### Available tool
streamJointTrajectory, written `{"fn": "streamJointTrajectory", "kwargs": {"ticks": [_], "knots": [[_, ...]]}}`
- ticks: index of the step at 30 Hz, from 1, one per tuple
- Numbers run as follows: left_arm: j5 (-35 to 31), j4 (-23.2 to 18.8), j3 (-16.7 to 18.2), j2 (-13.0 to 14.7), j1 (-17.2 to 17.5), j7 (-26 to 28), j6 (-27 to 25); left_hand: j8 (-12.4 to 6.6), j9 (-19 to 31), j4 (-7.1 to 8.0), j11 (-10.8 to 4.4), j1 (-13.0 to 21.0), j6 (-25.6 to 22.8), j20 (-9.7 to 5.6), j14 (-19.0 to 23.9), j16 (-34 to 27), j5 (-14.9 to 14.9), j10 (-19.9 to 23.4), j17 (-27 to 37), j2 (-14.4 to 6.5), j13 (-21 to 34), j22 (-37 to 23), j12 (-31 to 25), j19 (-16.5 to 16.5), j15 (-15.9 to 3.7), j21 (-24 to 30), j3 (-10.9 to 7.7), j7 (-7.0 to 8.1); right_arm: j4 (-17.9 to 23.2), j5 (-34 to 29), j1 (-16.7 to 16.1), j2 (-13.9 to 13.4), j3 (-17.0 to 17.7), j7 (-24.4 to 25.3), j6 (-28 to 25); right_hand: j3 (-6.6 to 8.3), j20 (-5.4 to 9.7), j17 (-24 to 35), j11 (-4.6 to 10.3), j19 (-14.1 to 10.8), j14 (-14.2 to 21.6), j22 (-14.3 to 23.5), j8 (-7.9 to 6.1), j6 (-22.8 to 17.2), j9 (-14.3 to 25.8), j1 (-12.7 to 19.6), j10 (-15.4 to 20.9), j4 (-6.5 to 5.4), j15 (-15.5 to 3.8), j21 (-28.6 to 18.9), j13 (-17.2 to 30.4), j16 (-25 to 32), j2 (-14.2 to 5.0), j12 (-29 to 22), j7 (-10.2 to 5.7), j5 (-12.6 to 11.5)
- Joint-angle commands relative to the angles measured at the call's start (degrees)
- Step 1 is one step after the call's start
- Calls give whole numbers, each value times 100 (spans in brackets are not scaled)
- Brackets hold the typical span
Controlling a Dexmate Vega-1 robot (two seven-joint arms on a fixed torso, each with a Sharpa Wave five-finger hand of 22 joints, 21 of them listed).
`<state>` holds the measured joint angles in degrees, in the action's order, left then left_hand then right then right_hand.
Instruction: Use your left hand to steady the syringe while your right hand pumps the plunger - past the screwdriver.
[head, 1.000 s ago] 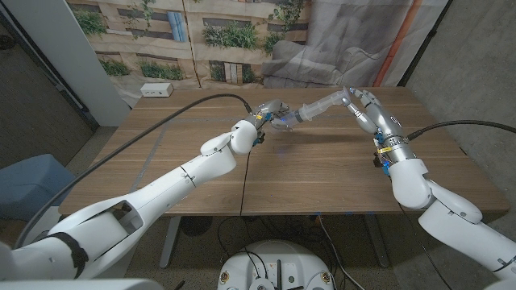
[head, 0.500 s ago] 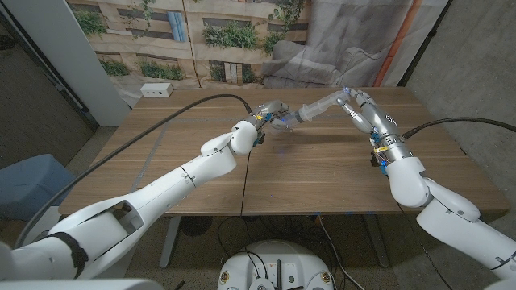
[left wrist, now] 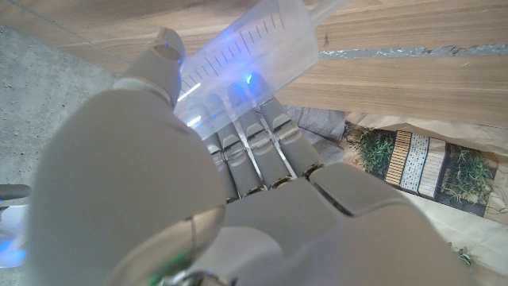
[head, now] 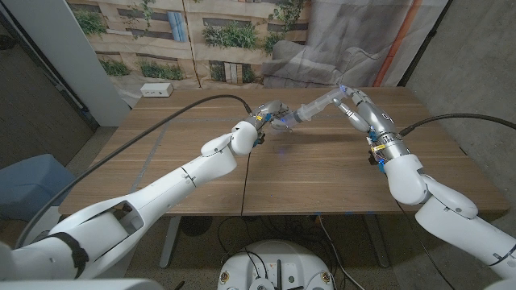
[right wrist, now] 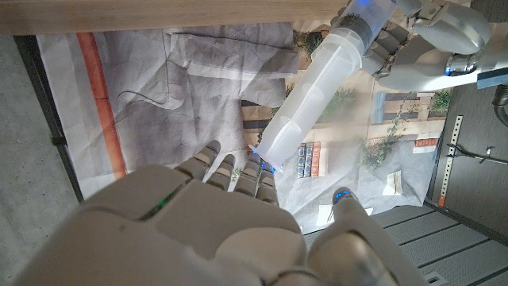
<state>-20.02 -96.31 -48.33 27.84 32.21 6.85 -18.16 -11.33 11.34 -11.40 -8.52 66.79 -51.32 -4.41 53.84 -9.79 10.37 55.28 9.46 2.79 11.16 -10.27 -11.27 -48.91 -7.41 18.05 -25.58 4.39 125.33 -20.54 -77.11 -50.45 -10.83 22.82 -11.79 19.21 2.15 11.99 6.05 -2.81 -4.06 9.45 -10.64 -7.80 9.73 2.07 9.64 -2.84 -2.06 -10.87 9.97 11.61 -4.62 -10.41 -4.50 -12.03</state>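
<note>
A clear syringe point(head: 312, 105) hangs tilted above the far middle of the wooden table point(head: 322, 173). My left hand point(head: 271, 113) grips its barrel at the lower end; in the left wrist view the fingers point(left wrist: 252, 143) wrap the marked barrel point(left wrist: 254, 49). My right hand point(head: 362, 109) is open beside the raised plunger end, not gripping it. In the right wrist view the syringe point(right wrist: 313, 95) runs from my right hand point(right wrist: 214, 226) to my left hand point(right wrist: 421, 40). I see no screwdriver.
A small white box point(head: 157, 90) lies at the table's far left corner. A black cable point(head: 173, 121) runs along my left arm over the table. Behind the table hang a printed backdrop and a grey sheet point(head: 355, 40).
My right hand has shifted slightly left, toward the left hand, along the syringe's line. The left hand and the barrel stay in place.
</note>
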Motion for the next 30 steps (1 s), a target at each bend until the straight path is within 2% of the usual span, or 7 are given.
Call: {"fn": "streamJointTrajectory", "kwargs": {"ticks": [1,22,30], "knots": [[37,70,-7,-27,-50,3,71,-28,23,139,-208,-332,-480,-682,54,-32,32,259,21,-712,-1,-21,-47,-210,-596,20,-186,-233,-6,-106,175,-94,-176,-167,-74,35,120,18,6,-55,15,25,-43,-65,22,-37,91,-23,-192,-25,32,30,-120,-60,-19,34],[29,189,-48,-105,-132,18,164,-36,23,128,-179,-325,-531,-684,135,-49,32,317,26,-733,2,-23,-58,-302,-603,52,-241,-246,-63,-152,395,-147,-444,-269,-135,33,75,35,-35,-97,38,26,-48,-133,24,-82,150,-62,-176,-31,34,59,-124,-62,-7,40],[47,256,-59,-140,-203,-19,198,-35,23,127,-184,-328,-543,-680,152,-46,31,326,25,-733,3,-24,-57,-302,-603,52,-255,-266,-133,-163,527,-161,-549,-308,-98,38,105,39,-41,-118,54,26,-51,-162,24,-91,184,-77,-180,-34,35,71,-134,-68,-11,39]]}}
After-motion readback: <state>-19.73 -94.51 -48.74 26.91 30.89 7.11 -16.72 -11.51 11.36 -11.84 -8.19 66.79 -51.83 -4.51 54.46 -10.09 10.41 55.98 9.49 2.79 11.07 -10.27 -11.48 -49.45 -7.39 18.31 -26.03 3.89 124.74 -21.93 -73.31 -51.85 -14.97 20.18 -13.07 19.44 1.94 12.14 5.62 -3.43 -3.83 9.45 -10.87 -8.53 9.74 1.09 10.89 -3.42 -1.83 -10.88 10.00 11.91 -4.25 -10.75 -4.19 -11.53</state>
